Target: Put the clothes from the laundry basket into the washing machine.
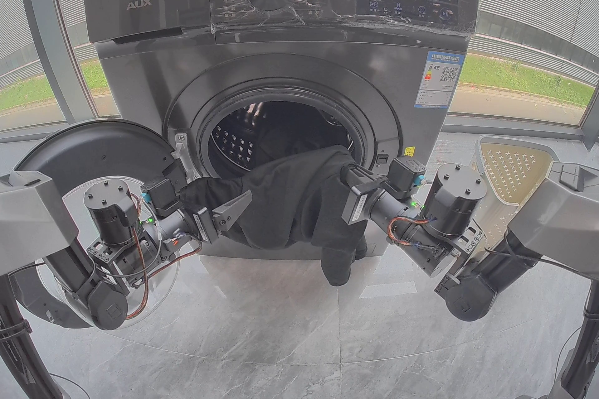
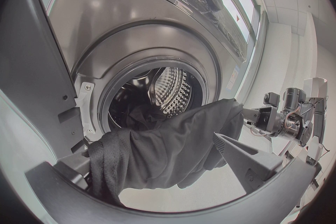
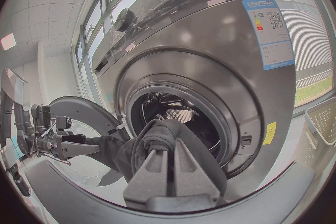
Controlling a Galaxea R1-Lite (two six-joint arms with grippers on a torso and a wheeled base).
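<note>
A black garment (image 1: 293, 201) hangs stretched across the lower rim of the washing machine (image 1: 281, 63) drum opening, one end trailing toward the floor. My right gripper (image 1: 347, 174) is shut on its right edge, the cloth bunched between the fingertips (image 3: 168, 147). My left gripper (image 1: 218, 199) stands open at the garment's left end. The cloth (image 2: 157, 154) is draped over one finger, and the other finger (image 2: 241, 154) is bare and apart. More dark clothing (image 2: 140, 117) lies inside the drum. The cream laundry basket (image 1: 511, 169) stands to the right of the machine.
The round machine door (image 1: 93, 151) is swung open to the left, just behind my left arm. Grey tiled floor (image 1: 281, 331) lies open in front of the machine. Windows run behind it.
</note>
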